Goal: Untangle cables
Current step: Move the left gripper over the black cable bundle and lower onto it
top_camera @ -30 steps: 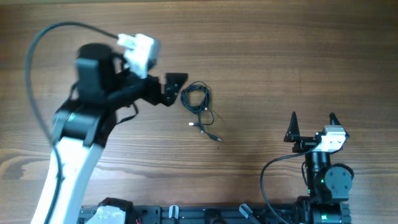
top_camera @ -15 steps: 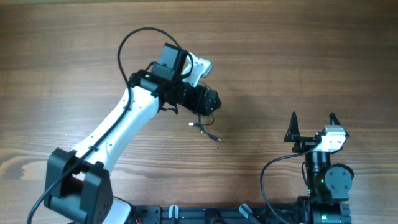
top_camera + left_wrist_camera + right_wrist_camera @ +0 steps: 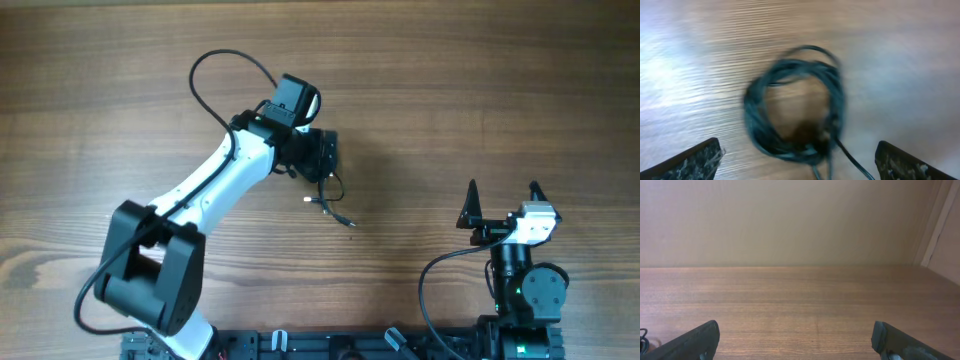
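The left jaws hang wide apart directly above the coiled cables (image 3: 836, 100) lying mid-way across the desk (image 3: 480, 80), probably lined up to pinch a loop, while the right jaws, also apart and empty, sit well away near its edge.

Wood-grain table (image 3: 500, 90) showing smooth, faintly sheeny finish; thin black cables (image 3: 754, 117) looking rubbery, slightly glossy; left arm (image 3: 210, 185) wearing smooth white plastic shell, matt black joints.
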{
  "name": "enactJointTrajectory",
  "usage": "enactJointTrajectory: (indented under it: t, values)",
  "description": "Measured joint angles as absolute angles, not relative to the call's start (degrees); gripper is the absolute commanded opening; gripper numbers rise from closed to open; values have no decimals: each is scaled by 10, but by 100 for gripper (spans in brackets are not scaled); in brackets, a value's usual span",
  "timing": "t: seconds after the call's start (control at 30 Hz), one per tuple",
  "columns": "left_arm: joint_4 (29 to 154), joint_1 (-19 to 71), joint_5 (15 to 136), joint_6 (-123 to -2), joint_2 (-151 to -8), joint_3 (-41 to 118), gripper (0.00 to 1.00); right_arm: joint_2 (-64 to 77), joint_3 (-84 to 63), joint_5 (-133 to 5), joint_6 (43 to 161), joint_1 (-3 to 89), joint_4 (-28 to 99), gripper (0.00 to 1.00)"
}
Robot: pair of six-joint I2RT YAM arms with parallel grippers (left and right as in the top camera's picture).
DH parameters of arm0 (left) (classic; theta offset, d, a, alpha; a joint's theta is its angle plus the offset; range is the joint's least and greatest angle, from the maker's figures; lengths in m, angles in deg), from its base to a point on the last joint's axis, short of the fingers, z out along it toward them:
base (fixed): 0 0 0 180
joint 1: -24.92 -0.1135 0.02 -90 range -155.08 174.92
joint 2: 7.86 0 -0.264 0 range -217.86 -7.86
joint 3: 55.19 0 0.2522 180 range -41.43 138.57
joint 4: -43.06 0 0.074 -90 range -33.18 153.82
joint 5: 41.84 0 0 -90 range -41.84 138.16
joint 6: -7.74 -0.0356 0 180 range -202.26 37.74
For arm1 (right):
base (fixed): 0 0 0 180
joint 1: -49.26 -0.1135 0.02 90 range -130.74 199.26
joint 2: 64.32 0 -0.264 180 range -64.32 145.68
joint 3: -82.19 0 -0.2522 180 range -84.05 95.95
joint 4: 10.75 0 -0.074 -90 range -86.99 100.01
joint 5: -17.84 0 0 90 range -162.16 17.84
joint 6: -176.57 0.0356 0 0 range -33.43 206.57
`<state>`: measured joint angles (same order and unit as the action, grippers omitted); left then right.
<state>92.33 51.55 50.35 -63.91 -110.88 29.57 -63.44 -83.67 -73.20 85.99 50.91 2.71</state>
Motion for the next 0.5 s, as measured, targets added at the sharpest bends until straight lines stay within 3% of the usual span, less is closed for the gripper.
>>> enactJointTrajectory:
  t: [0.17, 0.4, 0.5]
  values:
    - [903, 515, 456, -534, -1140, 296, 99, -634, -837, -732, 860, 509, 27, 100]
    - [907, 515, 445, -469, -1177, 296, 44, -634, -837, -732, 860, 509, 27, 100]
    - [917, 515, 443, -464, -1179, 296, 36, -634, -837, -732, 860, 509, 27, 100]
